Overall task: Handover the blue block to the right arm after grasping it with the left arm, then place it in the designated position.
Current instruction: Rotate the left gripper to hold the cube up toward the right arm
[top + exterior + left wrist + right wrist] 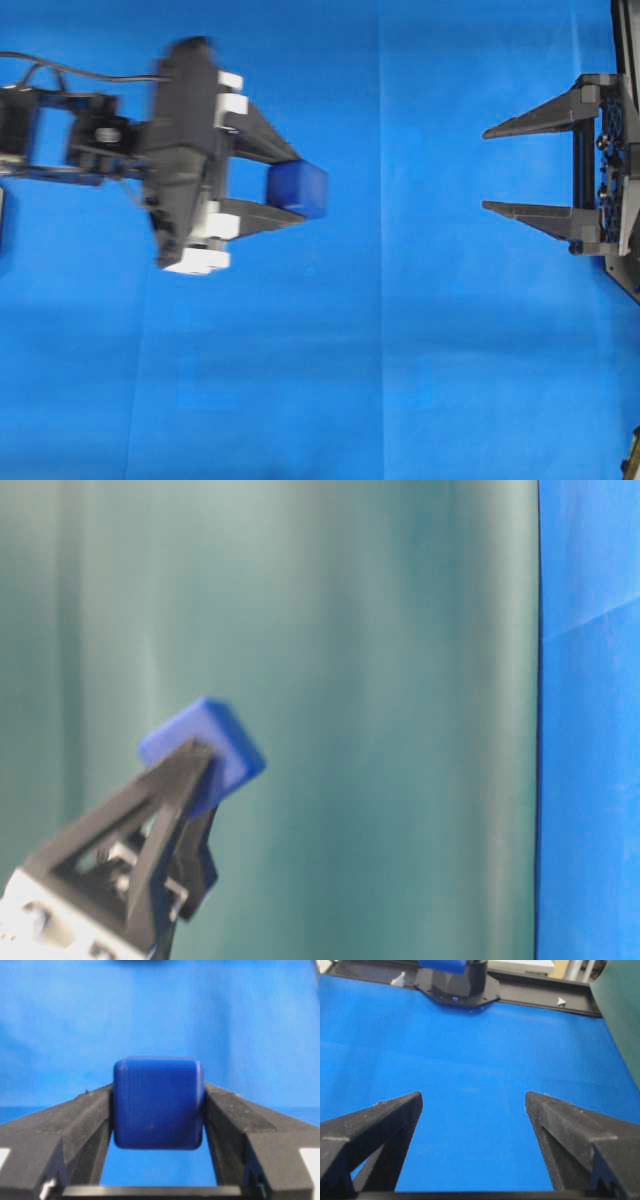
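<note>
The blue block (298, 188) is a small dark-blue cube held between the tips of my left gripper (292, 188), which has white brackets at its base. The left gripper is shut on it and holds it above the cloth at the left of the overhead view. The block fills the gap between the fingers in the left wrist view (158, 1102) and shows raised in the table-level view (205, 752). My right gripper (487, 169) is open and empty at the far right, its fingertips pointing left toward the block, well apart from it. The right wrist view shows nothing between its fingers (395, 1120).
A blue cloth (380, 380) covers the table. The other arm's black base (457, 985) stands at the far edge in the right wrist view. A green backdrop (380, 680) hangs behind the table.
</note>
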Robot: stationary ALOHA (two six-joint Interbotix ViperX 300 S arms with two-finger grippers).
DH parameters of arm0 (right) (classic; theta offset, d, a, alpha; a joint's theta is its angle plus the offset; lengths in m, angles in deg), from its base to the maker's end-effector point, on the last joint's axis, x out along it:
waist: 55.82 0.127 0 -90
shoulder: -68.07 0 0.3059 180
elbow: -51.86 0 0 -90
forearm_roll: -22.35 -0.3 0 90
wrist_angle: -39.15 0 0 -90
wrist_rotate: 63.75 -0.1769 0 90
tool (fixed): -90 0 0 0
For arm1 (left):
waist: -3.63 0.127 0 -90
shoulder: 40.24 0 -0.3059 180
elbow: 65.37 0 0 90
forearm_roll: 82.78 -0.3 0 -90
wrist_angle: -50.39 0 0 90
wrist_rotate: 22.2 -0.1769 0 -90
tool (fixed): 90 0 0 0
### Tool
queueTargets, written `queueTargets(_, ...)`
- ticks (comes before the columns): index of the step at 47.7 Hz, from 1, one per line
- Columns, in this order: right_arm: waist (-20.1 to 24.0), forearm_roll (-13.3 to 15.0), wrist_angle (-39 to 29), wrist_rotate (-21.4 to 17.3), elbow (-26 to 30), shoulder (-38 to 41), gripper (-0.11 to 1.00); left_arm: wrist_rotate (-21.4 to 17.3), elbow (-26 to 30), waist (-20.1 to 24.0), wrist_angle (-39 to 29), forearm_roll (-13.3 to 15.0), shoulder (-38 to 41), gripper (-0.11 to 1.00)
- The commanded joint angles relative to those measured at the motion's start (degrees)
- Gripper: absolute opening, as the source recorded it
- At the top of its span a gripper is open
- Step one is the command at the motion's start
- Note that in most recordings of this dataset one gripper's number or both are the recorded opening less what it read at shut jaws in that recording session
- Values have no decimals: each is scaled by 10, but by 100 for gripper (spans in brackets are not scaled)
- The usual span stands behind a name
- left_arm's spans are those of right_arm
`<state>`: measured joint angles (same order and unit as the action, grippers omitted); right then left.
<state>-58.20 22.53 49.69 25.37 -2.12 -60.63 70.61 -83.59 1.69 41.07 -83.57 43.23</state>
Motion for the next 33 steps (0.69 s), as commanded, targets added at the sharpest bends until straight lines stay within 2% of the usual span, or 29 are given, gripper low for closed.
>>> queueTargets(1, -1, -1, 4, 1, 19, -1, 97, 0, -37, -2, 78, -1, -37, 48)
queueTargets(7, -1, -1, 5, 2, 22, -1, 97, 1, -90, -2, 168, 0, -58, 49)
queueTargets(15, -1, 0, 6, 3, 26, 0, 97, 1, -125, -2, 242, 0, -62, 48)
queueTargets(21, -1, 0, 10, 3, 30, 1, 97, 1, -134, -2, 268, 1, -57, 48)
queueTargets(33, -1, 0, 7, 3, 30, 2, 97, 2, -134, -2, 275, 3, -52, 48)
